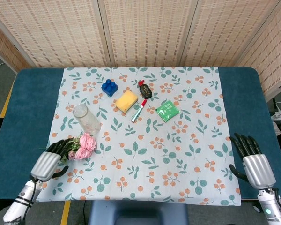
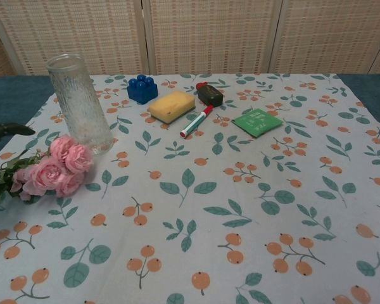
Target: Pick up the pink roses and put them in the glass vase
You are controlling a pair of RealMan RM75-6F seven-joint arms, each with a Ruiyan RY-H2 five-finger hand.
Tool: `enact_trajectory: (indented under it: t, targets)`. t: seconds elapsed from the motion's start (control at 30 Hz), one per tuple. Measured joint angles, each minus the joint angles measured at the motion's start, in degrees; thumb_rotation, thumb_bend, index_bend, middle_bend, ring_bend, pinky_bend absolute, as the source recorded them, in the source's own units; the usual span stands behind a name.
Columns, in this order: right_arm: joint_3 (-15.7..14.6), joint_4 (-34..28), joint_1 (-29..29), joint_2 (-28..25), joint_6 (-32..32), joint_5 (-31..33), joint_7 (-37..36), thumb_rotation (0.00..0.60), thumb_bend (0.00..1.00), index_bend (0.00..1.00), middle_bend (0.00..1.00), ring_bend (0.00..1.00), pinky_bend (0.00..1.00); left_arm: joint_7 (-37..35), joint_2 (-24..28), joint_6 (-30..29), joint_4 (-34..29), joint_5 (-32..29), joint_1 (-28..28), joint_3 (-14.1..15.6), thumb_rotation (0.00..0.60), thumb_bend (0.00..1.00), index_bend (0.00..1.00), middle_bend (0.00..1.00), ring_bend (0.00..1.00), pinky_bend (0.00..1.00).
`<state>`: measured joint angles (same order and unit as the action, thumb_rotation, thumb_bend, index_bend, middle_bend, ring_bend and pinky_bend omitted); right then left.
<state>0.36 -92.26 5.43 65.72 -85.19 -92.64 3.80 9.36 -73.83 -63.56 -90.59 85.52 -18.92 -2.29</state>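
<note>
The pink roses lie on the floral cloth at the near left, blooms toward the middle, green stems pointing left. Just behind them stands the empty glass vase, upright. My left hand is open with its fingers over the stem end of the bunch; the head view does not show whether they touch. In the chest view only a dark fingertip of it shows at the left edge. My right hand is open at the near right edge, holding nothing.
Behind the vase lie a blue toy brick, a yellow sponge, a black and red object, a red-capped marker and a green packet. The blue table shows beyond the cloth on both sides.
</note>
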Motion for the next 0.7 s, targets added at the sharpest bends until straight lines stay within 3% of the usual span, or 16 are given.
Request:
enact_trajectory:
  t: [0.3,0.7]
  targets:
    - [0.05,-0.04,0.35,-0.09,1.12,0.72,-0.03,0.6,0.21,0.0,0.0,0.0,0.0,6.87,-6.22,7.15,1.02,-9.51,-6.71,-3.56,0.6,0.36,0.0,0.0,0.0,0.16]
    - [0.2,-0.24,0.4,-0.15,1.48,1.31,0.15,0.6,0.21,0.0,0.0,0.0,0.0,14.25,-9.16,8.56,3.81,-17.16,-9.47,-4.36,0.6,0.36,0.0,0.0,0.0,0.25]
